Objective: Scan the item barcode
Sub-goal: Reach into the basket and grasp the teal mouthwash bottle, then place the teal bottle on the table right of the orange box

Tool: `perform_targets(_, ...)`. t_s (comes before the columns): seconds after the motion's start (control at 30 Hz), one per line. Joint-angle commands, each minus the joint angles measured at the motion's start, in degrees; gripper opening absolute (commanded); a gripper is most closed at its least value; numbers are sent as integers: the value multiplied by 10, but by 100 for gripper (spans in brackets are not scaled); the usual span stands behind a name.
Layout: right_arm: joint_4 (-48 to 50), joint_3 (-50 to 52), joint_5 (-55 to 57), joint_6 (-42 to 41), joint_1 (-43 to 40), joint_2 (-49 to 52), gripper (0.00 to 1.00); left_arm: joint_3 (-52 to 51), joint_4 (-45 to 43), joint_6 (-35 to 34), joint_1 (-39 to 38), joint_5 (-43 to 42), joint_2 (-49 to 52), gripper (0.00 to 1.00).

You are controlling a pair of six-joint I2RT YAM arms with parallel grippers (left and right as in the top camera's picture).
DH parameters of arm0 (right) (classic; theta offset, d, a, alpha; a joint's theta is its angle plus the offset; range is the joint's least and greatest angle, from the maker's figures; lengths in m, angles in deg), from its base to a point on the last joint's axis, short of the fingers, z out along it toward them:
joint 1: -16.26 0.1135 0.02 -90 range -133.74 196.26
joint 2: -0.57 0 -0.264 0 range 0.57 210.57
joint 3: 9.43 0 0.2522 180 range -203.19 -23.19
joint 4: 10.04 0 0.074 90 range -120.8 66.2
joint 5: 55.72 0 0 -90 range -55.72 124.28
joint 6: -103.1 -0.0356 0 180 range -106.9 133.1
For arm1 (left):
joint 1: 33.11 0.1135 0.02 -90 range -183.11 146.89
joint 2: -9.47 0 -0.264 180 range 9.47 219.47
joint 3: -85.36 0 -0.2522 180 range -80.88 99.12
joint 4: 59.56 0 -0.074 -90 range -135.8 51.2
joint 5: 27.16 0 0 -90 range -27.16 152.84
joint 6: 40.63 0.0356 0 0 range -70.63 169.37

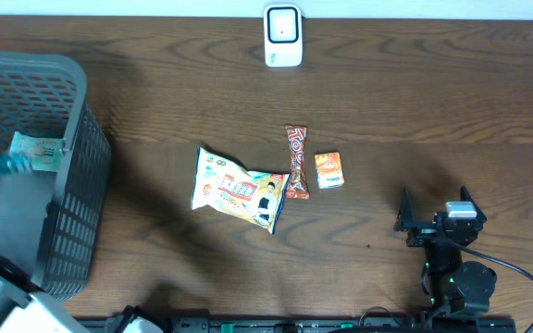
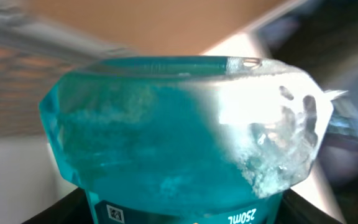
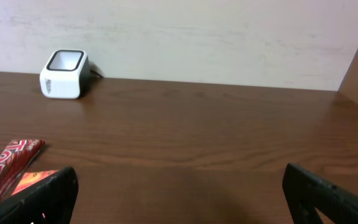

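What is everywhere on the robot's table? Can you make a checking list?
Surface: brown wooden table, no spills seen.
Job's things: white barcode scanner at the far edge; teal bottle at the grey basket.
Clutter: snack bag, candy bar and small orange box mid-table; green-and-white packet in the basket.
Grippers: left gripper holds the teal bottle; right gripper open and empty.
Cables: black cable by the right arm.
Surroundings: pale wall behind the table.
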Motion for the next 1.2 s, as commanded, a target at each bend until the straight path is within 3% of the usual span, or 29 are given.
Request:
perform_targets(0.0, -2, 1, 1, -7, -1, -3, 99, 21, -68, -108, -32, -149, -30, 46)
perform_targets(0.1, -2, 1, 1, -7, -1, -3, 99, 21, -102, -128, -97, -179, -29, 46)
perform_targets(0.27, -2, 1, 1, -7, -1, -3, 99, 20, -99, -66, -322, -146, -19, 46)
perform_targets(0.4, -2, 1, 1, -7, -1, -3, 99, 20, -94, -9, -525, -49, 26, 46)
perform_targets(0.57, -2, 1, 1, -7, -1, -3, 99, 20, -100, 53, -752, 96, 157, 46)
perform_targets(0.7, -2, 1, 1, -7, -1, -3, 99, 20, -164, 80, -852, 117, 278, 46)
perform_targets(0.8, -2, 1, 1, -7, -1, -3, 99, 20, -269, 79, -918, 116, 396, 46)
perform_targets(1.0, -2, 1, 1, -7, -1, -3, 99, 20, -392, 66, -984, 116, 520, 46)
perform_targets(1.17, -2, 1, 1, -7, -1, -3, 99, 20, -419, 55, -998, 116, 566, 46)
